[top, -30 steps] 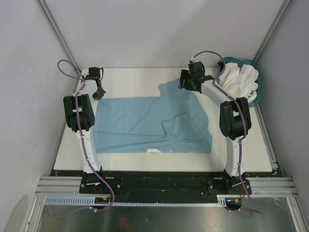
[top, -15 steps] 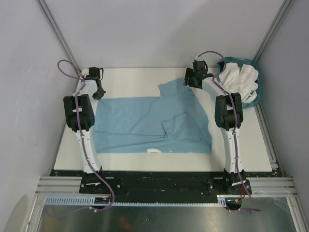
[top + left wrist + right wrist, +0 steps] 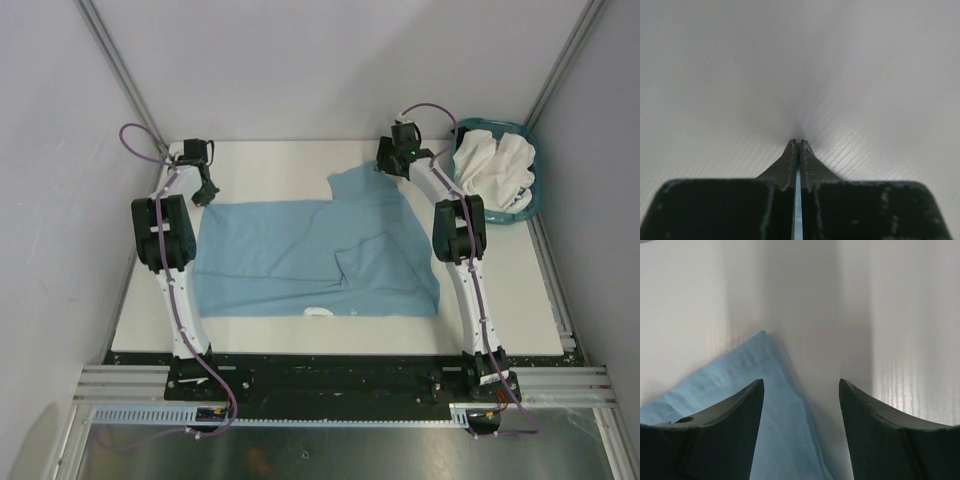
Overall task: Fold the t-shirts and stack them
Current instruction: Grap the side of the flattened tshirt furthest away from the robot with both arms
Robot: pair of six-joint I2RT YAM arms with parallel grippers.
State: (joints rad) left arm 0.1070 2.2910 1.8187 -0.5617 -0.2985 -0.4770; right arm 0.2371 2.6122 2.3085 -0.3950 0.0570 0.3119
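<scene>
The light blue t-shirt (image 3: 310, 255) lies spread flat on the white table, with a small fold near its middle. My left gripper (image 3: 206, 196) is at the shirt's far left corner. In the left wrist view its jaws (image 3: 798, 142) are shut, with a thin strip of the blue cloth (image 3: 798, 210) pinched between them. My right gripper (image 3: 392, 163) hovers open at the shirt's far right corner. In the right wrist view (image 3: 800, 384) that blue corner (image 3: 760, 390) lies under the gap and the left finger. The white t-shirts (image 3: 492, 165) are bunched in the basket.
The teal basket (image 3: 527, 205) stands at the table's far right corner, just right of the right arm. A small white label (image 3: 317, 312) shows at the shirt's near edge. The table's back edge (image 3: 300, 142) meets the grey wall.
The right arm has swung left and back, away from the basket, bringing its open gripper over the shirt's far right corner. The left arm and the shirt have not moved.
</scene>
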